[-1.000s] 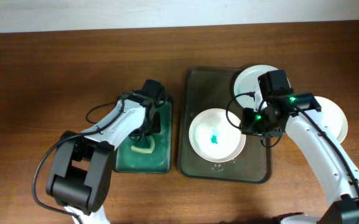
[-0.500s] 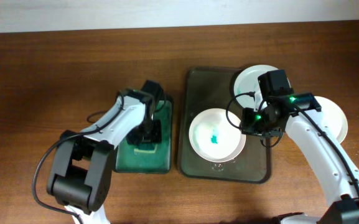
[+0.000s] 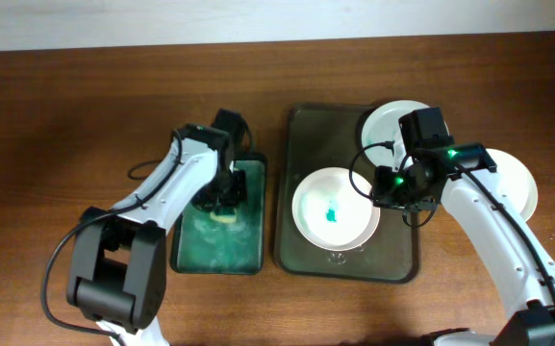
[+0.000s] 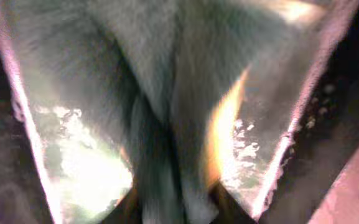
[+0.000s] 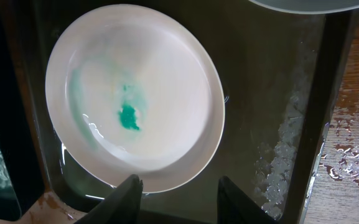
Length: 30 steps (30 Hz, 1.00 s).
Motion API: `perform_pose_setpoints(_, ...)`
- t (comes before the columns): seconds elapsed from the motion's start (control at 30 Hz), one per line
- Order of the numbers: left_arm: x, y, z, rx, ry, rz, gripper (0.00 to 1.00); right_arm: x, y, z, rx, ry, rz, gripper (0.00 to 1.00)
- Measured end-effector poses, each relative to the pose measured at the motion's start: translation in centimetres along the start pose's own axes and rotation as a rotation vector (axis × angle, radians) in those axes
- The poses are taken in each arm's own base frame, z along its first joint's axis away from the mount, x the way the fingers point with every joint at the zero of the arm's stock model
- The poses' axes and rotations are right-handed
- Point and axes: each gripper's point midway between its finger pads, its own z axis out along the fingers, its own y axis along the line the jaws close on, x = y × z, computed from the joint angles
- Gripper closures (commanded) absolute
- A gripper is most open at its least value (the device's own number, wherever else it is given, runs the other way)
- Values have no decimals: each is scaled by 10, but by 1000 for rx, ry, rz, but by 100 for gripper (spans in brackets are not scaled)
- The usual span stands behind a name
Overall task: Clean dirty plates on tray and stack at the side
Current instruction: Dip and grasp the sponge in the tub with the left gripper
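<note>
Stained plate (image 3: pixel 335 209): round, white, shallow, glossy, with teal smear at centre; lies flat mid tray (image 3: pixel 301 144). Tray is dark grey-green rectangle with rounded corners, low rim, wet beads on floor. Second plate (image 3: pixel 381 120) at tray's far right corner. Third plate (image 3: pixel 522 187) on wooden table (image 3: pixel 65 144), right of tray. Right gripper (image 5: pixel 178 198) part open over stained plate's rim. Left gripper (image 3: pixel 224 204) down in green basin (image 3: pixel 214 252) at yellowish sponge (image 3: pixel 223 218); it is slightly open; whether it is opening or closing cannot be told, wrist view blurred.

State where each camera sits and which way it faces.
Overhead: fixed above the table, facing straight down; both arms show.
Left wrist: on the left hand, low in the green basin; too blurred to read.
Right wrist: on the right hand, facing down at the stained plate; its fingertips show.
Shared: overhead and right wrist both show that plate.
</note>
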Motion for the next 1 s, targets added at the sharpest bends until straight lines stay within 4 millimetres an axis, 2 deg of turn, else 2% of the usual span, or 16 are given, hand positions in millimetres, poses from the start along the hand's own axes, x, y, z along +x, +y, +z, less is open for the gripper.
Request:
perform_pose_setpoints(0.07,-2,3,-2,-5,-5,-2,48,0,0,0,0,0,0,59)
perform_pose_setpoints(0.2,-2,4,-2,-12,-4,14,46,0,0,0,0,0,0,59)
perform_pose_setpoints(0.3,-13,1,1,2,-51,15,51,0,0,0,0,0,0,59)
perform_pose_setpoints(0.37,-17,0,10,11,-78,17,53,0,0,0,0,0,0,59)
perform_pose_setpoints(0.4,-15,1,18,13,-81,17,59,0,0,0,0,0,0,59)
perform_pose_setpoints(0.43,-9,3,28,7,-72,18,80,0,0,0,0,0,0,58)
perform_pose_setpoints(0.47,-6,5,34,4,-68,16,96,0,0,0,0,0,0,59)
perform_pose_setpoints(0.5,-5,6,40,2,-75,17,100,0,0,0,0,0,0,58)
perform_pose_setpoints(0.63,-4,8,43,-3,-81,19,100,0,-1,0,3,-1,1,59)
perform_pose_setpoints(0.73,2,11,39,-14,-50,18,54,-1,-5,0,28,-8,20,59)
perform_pose_setpoints(0.77,4,12,36,-21,-32,20,41,-2,-6,0,32,-9,26,59)
perform_pose_setpoints(0.83,2,10,30,-20,-32,28,35,0,-7,0,38,-5,29,59)
perform_pose_setpoints(0.87,1,10,28,-19,-33,25,34,1,-8,0,43,-1,33,59)
perform_pose_setpoints(0.97,4,11,27,-22,-21,28,60,1,-8,0,47,-2,33,59)
perform_pose_setpoints(1.0,3,10,27,-22,-23,23,66,1,-8,0,47,-2,33,59)
